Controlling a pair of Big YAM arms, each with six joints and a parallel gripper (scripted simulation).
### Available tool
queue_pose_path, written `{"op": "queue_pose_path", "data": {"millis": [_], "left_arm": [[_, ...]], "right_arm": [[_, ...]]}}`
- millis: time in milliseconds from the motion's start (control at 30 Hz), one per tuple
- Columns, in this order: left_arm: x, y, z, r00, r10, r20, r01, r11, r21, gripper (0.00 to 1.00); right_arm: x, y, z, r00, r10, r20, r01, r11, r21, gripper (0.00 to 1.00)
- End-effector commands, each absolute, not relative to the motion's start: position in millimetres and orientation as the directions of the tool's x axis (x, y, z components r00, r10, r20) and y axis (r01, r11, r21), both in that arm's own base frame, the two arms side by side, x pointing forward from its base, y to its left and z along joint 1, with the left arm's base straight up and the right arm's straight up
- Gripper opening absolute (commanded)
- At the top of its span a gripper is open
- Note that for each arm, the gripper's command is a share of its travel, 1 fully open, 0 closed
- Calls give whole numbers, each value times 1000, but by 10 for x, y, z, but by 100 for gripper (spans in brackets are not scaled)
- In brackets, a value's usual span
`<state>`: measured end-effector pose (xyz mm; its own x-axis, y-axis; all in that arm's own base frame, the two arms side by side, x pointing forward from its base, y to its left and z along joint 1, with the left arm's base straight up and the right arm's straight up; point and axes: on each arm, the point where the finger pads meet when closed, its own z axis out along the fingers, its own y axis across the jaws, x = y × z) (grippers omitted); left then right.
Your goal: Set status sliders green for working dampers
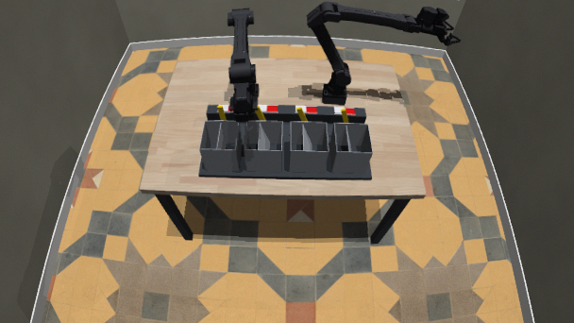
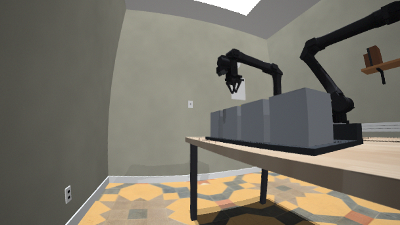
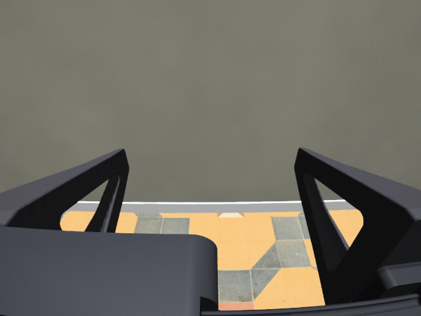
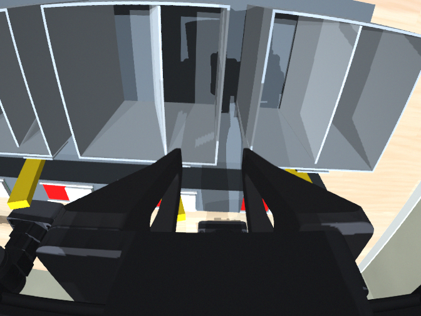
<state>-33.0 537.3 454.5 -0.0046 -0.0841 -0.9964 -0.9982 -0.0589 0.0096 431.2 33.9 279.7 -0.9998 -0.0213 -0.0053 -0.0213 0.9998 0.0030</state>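
In the exterior view, brown books [image 2: 374, 55] stand on a wooden wall shelf [image 2: 383, 66] at two o'clock, while a double-socket wall outlet [image 2: 68, 194] sits low at eight o'clock and patterned floor tiles [image 2: 141, 194] spread at seven.
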Motion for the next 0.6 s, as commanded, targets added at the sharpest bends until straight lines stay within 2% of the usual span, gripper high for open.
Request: {"op": "queue_pose_path", "data": {"millis": [0,567], "left_arm": [[-286,5441,5005,0,0,-1000,-999,-53,0,100],[-286,5441,5005,0,0,-1000,-999,-53,0,100]], "right_arm": [[4434,923,2962,-999,34,-37,33,999,6,36],[4331,1053,2882,-999,37,-20,37,999,5,36]]}}
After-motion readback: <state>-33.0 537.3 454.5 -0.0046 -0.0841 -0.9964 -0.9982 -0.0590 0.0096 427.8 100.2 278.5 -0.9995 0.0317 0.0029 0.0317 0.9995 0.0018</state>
